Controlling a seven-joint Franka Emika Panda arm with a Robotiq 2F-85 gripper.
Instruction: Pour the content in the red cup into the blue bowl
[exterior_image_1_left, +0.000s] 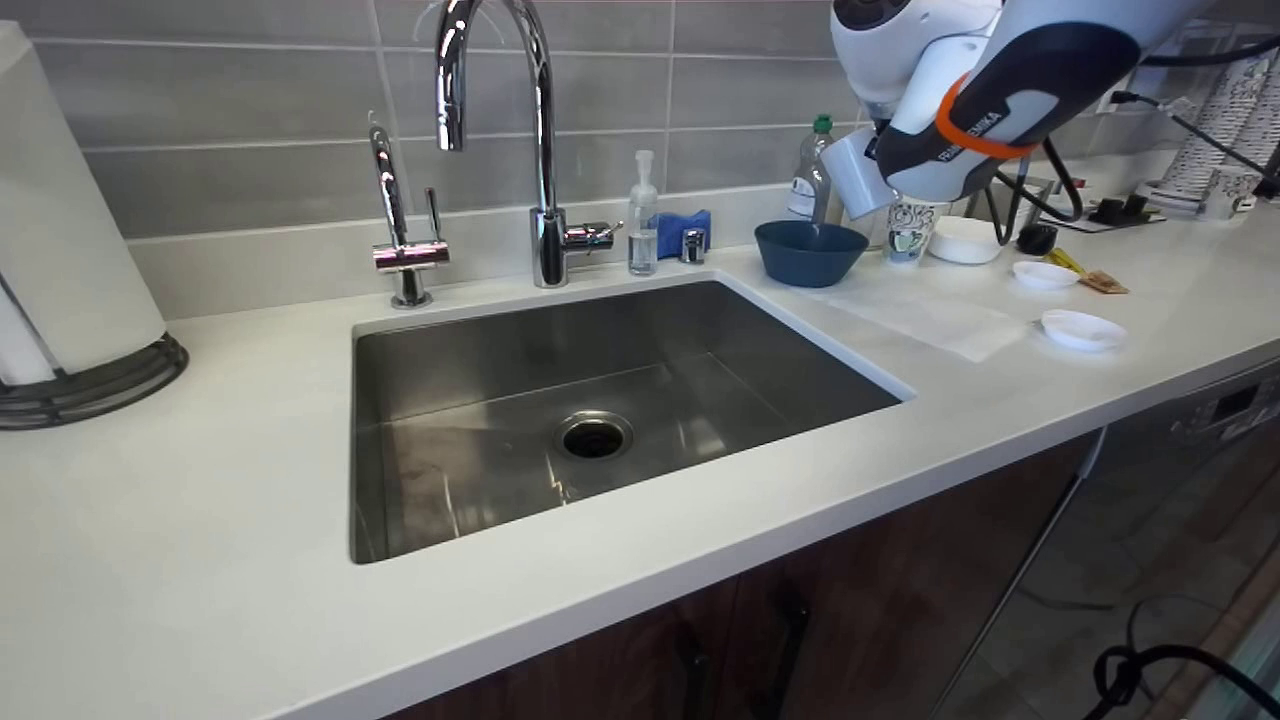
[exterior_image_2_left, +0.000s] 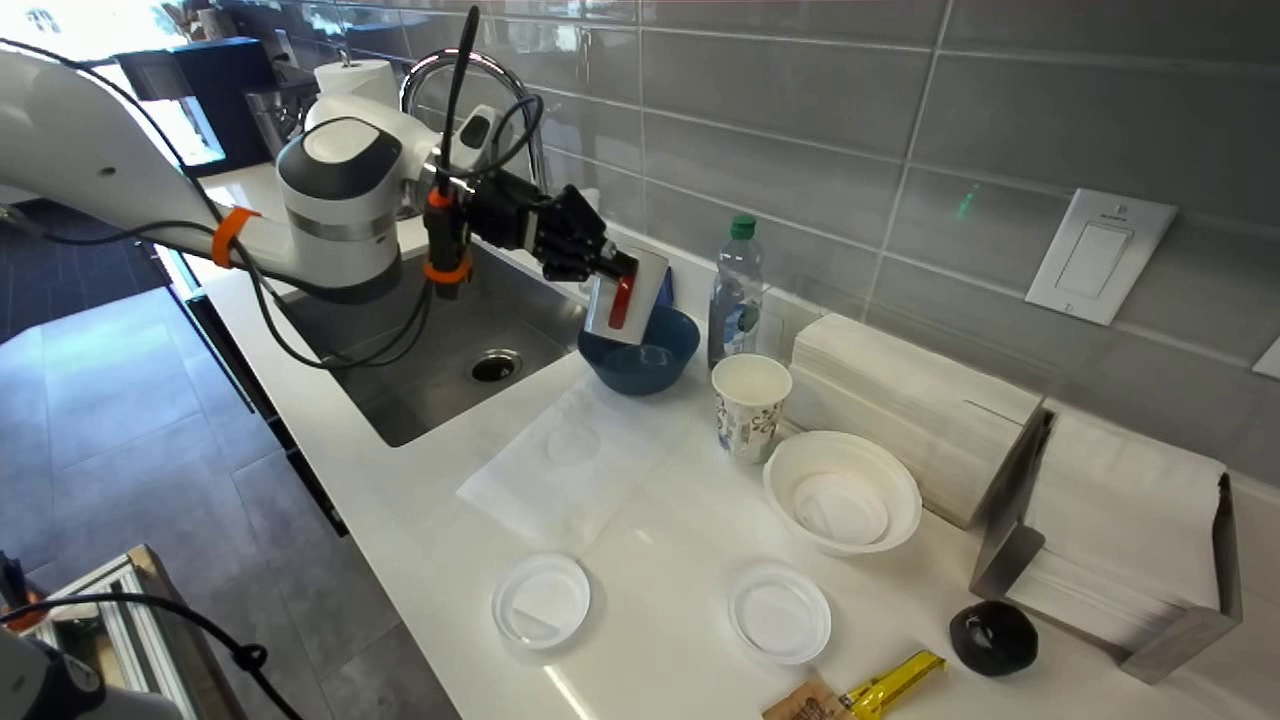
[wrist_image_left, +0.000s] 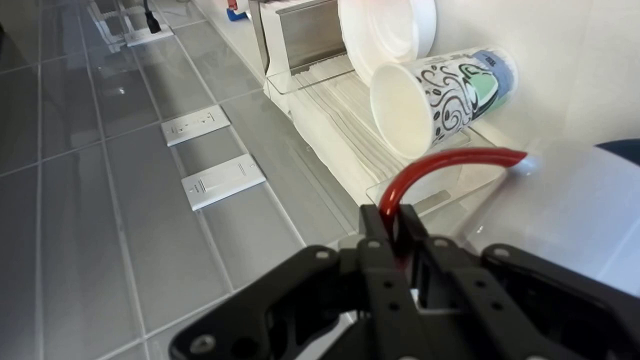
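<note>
Your hand (wrist_image_left: 391, 221) pinches the red handle (wrist_image_left: 425, 167) of the mug (exterior_image_2_left: 643, 300); the bowl (exterior_image_2_left: 645, 366) lies below, near the mug's slanted lower end.

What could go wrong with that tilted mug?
Perhaps two things. The gripper holds the mug only by its red handle, so the mug might twist or slip. And in an exterior view it leans near one edge of the dark blue bowl, so any contents, hidden here, could spill onto the countertop.
</note>
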